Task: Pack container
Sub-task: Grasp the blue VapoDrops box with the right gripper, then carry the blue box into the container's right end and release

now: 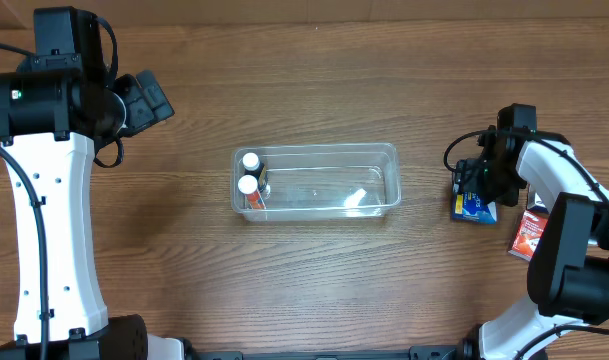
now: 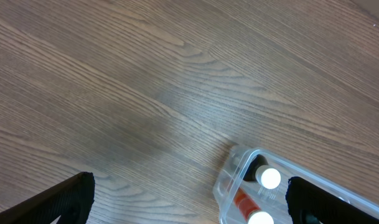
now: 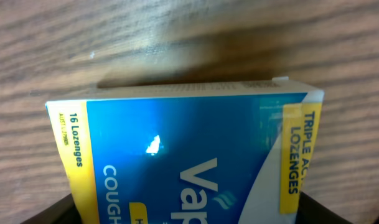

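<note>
The clear container [image 1: 316, 181] sits at the table's middle. Two white-capped bottles [image 1: 249, 173] stand in its left end and a spot of glare shows at its right end. My left gripper [image 2: 189, 202] is open and empty, high above the table, with the container's left corner [image 2: 239, 171] and the bottles [image 2: 269, 178] between its fingers in the left wrist view. My right gripper [image 1: 481, 182] grips a blue and yellow lozenge box [image 1: 474, 206] lying on the table right of the container. That box fills the right wrist view [image 3: 183, 162].
A red and white packet [image 1: 529, 235] lies at the far right, beside my right arm. The table is bare brown wood [image 1: 314, 80].
</note>
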